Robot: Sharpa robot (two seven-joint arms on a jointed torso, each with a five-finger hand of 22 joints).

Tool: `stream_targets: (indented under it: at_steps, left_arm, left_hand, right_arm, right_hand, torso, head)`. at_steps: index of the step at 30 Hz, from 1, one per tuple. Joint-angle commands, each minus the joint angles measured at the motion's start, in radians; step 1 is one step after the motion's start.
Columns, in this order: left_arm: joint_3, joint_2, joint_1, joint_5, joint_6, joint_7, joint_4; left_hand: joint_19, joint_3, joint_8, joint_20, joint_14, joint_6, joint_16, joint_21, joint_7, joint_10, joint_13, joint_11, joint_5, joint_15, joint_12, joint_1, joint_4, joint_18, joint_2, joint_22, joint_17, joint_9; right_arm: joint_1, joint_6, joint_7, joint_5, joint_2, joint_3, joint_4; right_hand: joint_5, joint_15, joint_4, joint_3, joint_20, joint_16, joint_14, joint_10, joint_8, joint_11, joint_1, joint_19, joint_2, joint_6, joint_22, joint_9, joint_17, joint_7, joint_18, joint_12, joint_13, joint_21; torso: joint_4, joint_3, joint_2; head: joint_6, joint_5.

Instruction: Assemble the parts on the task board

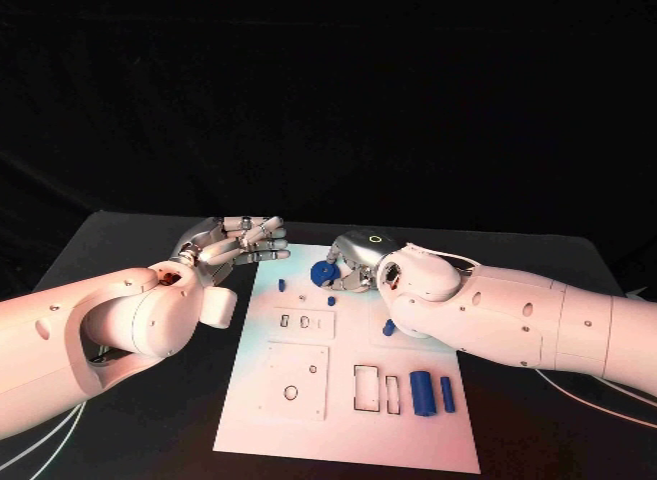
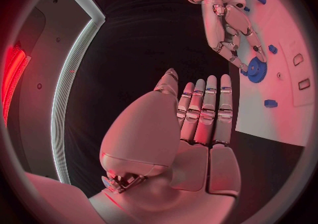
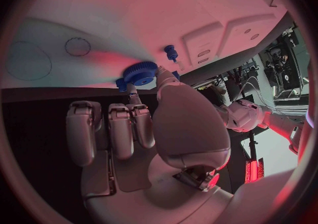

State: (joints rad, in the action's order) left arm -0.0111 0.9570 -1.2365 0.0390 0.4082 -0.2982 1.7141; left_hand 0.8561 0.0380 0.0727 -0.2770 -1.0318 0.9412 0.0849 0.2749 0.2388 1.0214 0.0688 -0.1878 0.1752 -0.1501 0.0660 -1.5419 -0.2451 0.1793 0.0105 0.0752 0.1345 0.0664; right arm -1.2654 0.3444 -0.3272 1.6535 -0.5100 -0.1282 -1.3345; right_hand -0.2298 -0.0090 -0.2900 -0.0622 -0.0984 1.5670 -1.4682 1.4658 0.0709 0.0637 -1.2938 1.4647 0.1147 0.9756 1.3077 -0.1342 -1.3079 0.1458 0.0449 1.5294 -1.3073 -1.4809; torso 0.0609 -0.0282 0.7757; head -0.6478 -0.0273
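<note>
Presently, the right hand [image 1: 360, 262] is pinching a blue gear [image 1: 324, 273] in its fingers [image 3: 135, 123] over the far end of the task board [image 1: 314, 415]; the right wrist view is showing the gear's teeth, which the head view is blurring. The left hand [image 1: 239, 243] is hovering released, fingers straight, beyond the board's far-left corner. Two blue cylinders [image 1: 432, 393] are lying near the board's right edge. The black tabletop [image 1: 112, 250] is lying bare around it.

No text, label, brand or number can be read anywhere, neither on the task board [image 1: 271, 420] nor on the arms.
</note>
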Motion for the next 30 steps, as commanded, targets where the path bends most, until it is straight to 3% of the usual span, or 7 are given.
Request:
stream_targets:
  at_steps: [1, 7, 11, 15, 21, 24, 30]
  left_arm:
    - [0.001, -0.002, -0.001, 0.002, -0.018, -0.004, 0.001]
    - [0.001, 0.0, -0.001, 0.002, -0.018, -0.004, -0.002]
    - [0.001, 0.0, -0.001, 0.002, -0.018, -0.004, -0.003]
    - [0.001, 0.0, -0.001, 0.002, -0.018, -0.004, -0.006]
    - [0.0, -0.003, -0.001, 0.002, -0.019, -0.004, -0.011]
    - [0.0, -0.005, -0.001, 0.002, -0.021, -0.004, -0.014]
    - [-0.001, -0.011, -0.001, 0.002, -0.022, -0.004, -0.021]
  left_hand:
    - [-0.006, -0.007, -0.004, 0.0, 0.005, -0.005, -0.003, -0.005, 0.002, -0.007, -0.001, -0.001, 0.004, -0.001, -0.002, -0.004, 0.001, 0.004, 0.004, -0.002, 0.001, 0.0]
    - [-0.006, -0.007, -0.004, 0.0, 0.005, -0.005, -0.003, -0.005, 0.002, -0.007, -0.001, -0.001, 0.004, -0.001, -0.002, -0.004, 0.001, 0.004, 0.004, -0.002, 0.001, 0.0]
    - [-0.007, -0.009, -0.005, 0.0, 0.006, -0.007, -0.004, -0.005, 0.002, -0.009, -0.001, -0.002, 0.003, -0.001, -0.002, -0.003, 0.001, 0.004, 0.003, -0.002, 0.002, 0.0]
    - [-0.007, -0.009, -0.005, 0.0, 0.006, -0.007, -0.004, -0.005, 0.002, -0.009, -0.001, -0.002, 0.003, -0.001, -0.002, -0.003, 0.001, 0.004, 0.003, -0.002, 0.002, 0.0]
    - [-0.007, -0.009, -0.005, -0.001, 0.006, -0.007, -0.005, -0.005, 0.002, -0.009, -0.001, -0.002, 0.002, -0.001, -0.002, -0.003, 0.001, 0.004, 0.003, -0.002, 0.002, 0.0]
    - [-0.007, -0.009, -0.005, -0.001, 0.006, -0.007, -0.005, -0.005, 0.002, -0.009, -0.001, -0.002, 0.002, -0.001, -0.002, -0.003, 0.001, 0.004, 0.003, -0.002, 0.002, 0.0]
    - [-0.007, -0.009, -0.005, -0.001, 0.006, -0.007, -0.005, -0.005, 0.002, -0.009, -0.001, -0.002, 0.002, -0.001, -0.002, -0.003, 0.001, 0.004, 0.003, -0.002, 0.002, 0.0]
  right_arm:
    - [0.001, 0.028, 0.006, 0.005, -0.012, -0.001, -0.016]
    - [0.0, 0.139, 0.033, -0.008, -0.089, 0.002, -0.096]
    - [-0.008, 0.168, 0.059, -0.059, -0.166, 0.006, -0.157]
    - [-0.028, 0.128, 0.119, -0.176, -0.264, 0.008, -0.207]
    - [-0.045, 0.046, 0.215, -0.329, -0.392, 0.009, -0.234]
    - [-0.047, 0.034, 0.24, -0.361, -0.439, 0.008, -0.231]
    - [-0.042, 0.039, 0.265, -0.38, -0.496, 0.006, -0.214]
  right_hand:
    - [-0.024, 0.007, 0.003, 0.003, -0.008, 0.004, -0.103, 0.069, -0.003, 0.003, 0.007, 0.027, -0.004, 0.003, 0.163, -0.003, -0.263, 0.001, -0.015, 0.006, -0.218, -0.002]
    - [-0.048, 0.007, 0.008, 0.001, -0.008, 0.004, -0.103, 0.07, -0.001, 0.003, -0.005, 0.03, -0.001, 0.015, 0.166, -0.006, -0.263, 0.001, -0.016, 0.006, -0.219, -0.004]
    - [-0.05, 0.007, 0.012, 0.002, -0.008, 0.004, -0.103, 0.067, 0.0, 0.004, -0.014, 0.026, 0.006, 0.019, 0.162, -0.008, -0.263, 0.002, -0.014, 0.004, -0.215, 0.0]
    - [-0.036, 0.007, 0.028, 0.0, -0.008, -0.001, -0.1, 0.038, -0.002, 0.003, -0.052, -0.018, 0.023, 0.024, 0.109, -0.009, -0.252, 0.001, 0.002, -0.026, -0.18, 0.051]
    - [-0.04, 0.001, 0.061, -0.003, -0.004, -0.028, -0.083, -0.015, -0.005, -0.004, -0.109, -0.082, 0.035, 0.017, 0.035, -0.009, -0.197, -0.007, 0.024, -0.079, -0.121, 0.13]
    - [-0.045, 0.0, 0.068, 0.0, -0.003, -0.031, -0.082, -0.02, -0.005, -0.005, -0.118, -0.087, 0.04, 0.017, 0.029, -0.009, -0.192, -0.006, 0.025, -0.084, -0.116, 0.137]
    - [-0.055, 0.001, 0.072, 0.006, -0.003, -0.032, -0.082, -0.024, -0.006, -0.002, -0.125, -0.088, 0.046, 0.011, 0.027, -0.009, -0.191, -0.003, 0.025, -0.089, -0.111, 0.141]
  torso:
    - [-0.001, 0.0005, 0.0]
    - [-0.0018, -0.0001, -0.002]
    - [-0.0046, 0.0001, -0.002]
    - [-0.0099, 0.0024, -0.005]
    - [-0.021, 0.006, -0.011]
    - [-0.026, 0.0086, -0.013]
    - [-0.029, 0.0131, -0.014]
  head:
    - [0.0, 0.001]
    - [0.003, -0.003]
    - [0.004, -0.006]
    - [0.005, -0.011]
    - [0.006, -0.021]
    - [0.006, -0.023]
    - [0.007, -0.027]
